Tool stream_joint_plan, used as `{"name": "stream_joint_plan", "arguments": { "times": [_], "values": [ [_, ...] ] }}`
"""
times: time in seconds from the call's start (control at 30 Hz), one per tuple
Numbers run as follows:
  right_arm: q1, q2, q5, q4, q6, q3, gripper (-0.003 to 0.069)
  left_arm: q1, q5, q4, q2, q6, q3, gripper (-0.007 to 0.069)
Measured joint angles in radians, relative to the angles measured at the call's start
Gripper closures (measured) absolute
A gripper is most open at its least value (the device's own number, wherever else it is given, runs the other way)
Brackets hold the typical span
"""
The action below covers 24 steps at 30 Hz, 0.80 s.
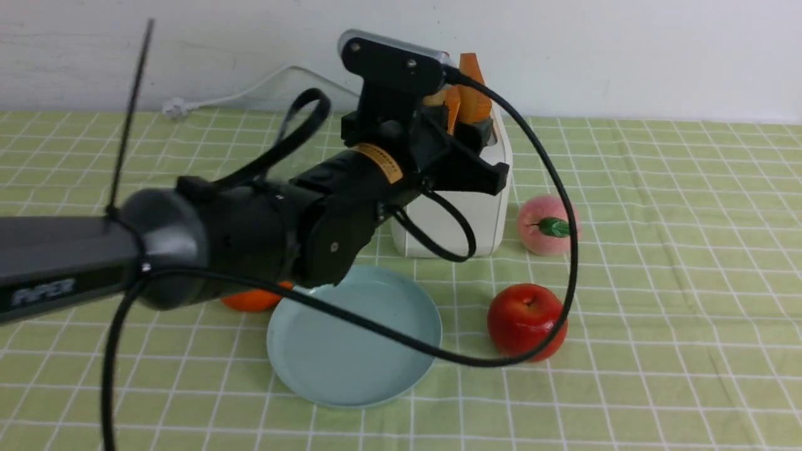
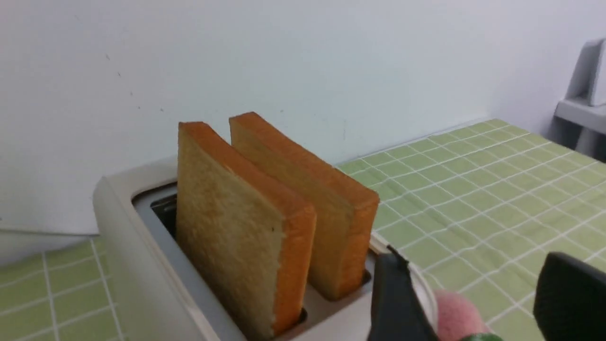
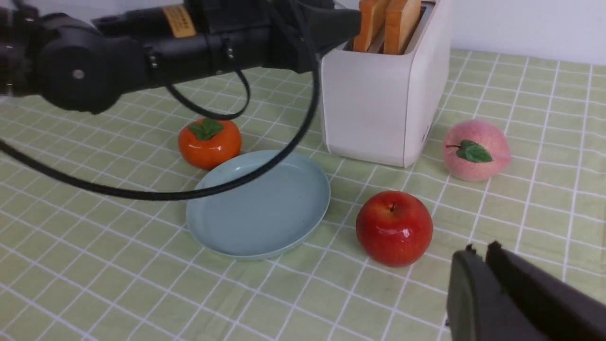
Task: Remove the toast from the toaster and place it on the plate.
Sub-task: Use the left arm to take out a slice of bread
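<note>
Left gripper: black fingers spread wide, empty, level with the toaster top, just beside the slices, not touching.
Right gripper: black fingers pressed together, empty, above the cloth.
Left arm: glossy black, reaches forward over the plate, cable looping below.
Plate: round, shallow, smooth pale blue-green, bare, in front of the toaster.
Apple: shiny red, right of the plate.
Persimmon: orange, green cap, just beside the plate's left rim.
Toaster: boxy, cream-white, rounded corners.
Toast: two square slices upright, one per slot, porous tan faces, orange crust.
Peach: fuzzy pink, right of the toaster.
</note>
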<state>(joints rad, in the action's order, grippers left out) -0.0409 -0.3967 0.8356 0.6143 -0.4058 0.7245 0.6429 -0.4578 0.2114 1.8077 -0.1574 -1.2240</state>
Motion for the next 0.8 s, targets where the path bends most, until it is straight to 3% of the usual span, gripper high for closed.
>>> {"name": "stream_joint_plan", "arguments": {
  "times": [0.17, 0.47, 0.7, 0.8],
  "values": [
    [0.000, 0.000, -0.018, -0.001, -0.003, 0.000, 0.0611, -0.028, -0.001, 0.172, 0.100, -0.123, -0.113, 0.0217],
    [0.000, 0.000, -0.056, -0.001, -0.028, 0.000, 0.0604, -0.032, -0.027, 0.190, 0.181, -0.168, -0.207, 0.0217],
    [0.000, 0.000, -0.055, -0.001, -0.030, 0.000, 0.0596, -0.032, -0.052, 0.277, 0.258, -0.326, -0.293, 0.0231],
    [0.000, 0.000, -0.052, -0.001, -0.030, 0.000, 0.0592, -0.032, -0.060, 0.392, 0.279, -0.436, -0.303, 0.0267]
  ]
}}
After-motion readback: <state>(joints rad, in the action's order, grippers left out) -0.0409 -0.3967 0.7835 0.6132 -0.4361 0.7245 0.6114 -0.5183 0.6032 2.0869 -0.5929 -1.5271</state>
